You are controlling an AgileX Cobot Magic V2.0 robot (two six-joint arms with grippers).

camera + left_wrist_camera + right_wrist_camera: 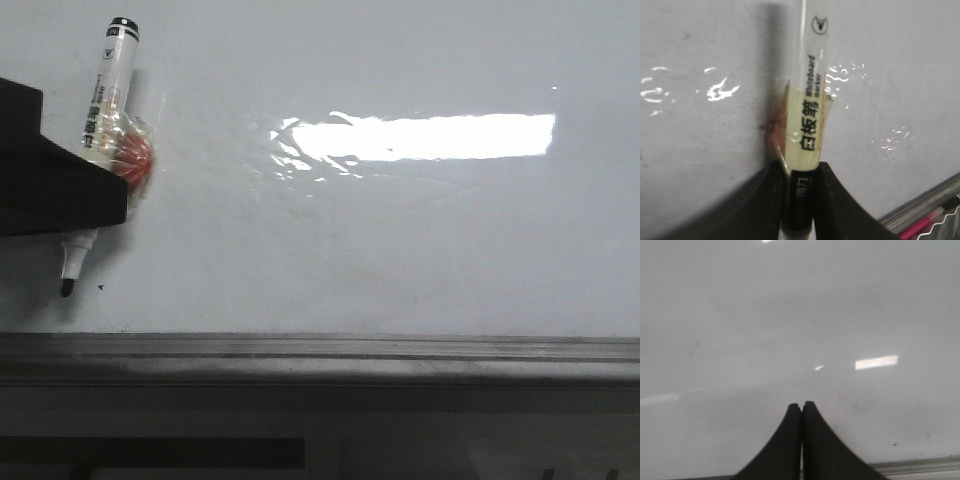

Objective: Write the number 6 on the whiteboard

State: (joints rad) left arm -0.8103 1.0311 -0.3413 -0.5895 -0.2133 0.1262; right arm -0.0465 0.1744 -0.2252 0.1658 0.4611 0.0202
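The whiteboard (400,240) is a glossy white-grey surface with a bright rectangular reflection; no number 6 shows on it, only a tiny black dot near the marker tip. My left gripper (60,185) at the far left is shut on a white whiteboard marker (108,95) wrapped in yellowish tape. The marker's black tip (67,287) points down, at or just above the board. In the left wrist view the left gripper (800,172) clamps the marker barrel (810,100). My right gripper (801,405) is shut and empty over bare board (790,315).
A grey metal frame strip (320,350) runs along the board's near edge; it also shows in the left wrist view (920,205) and the right wrist view (920,466). A pink pen (925,224) lies beyond the frame.
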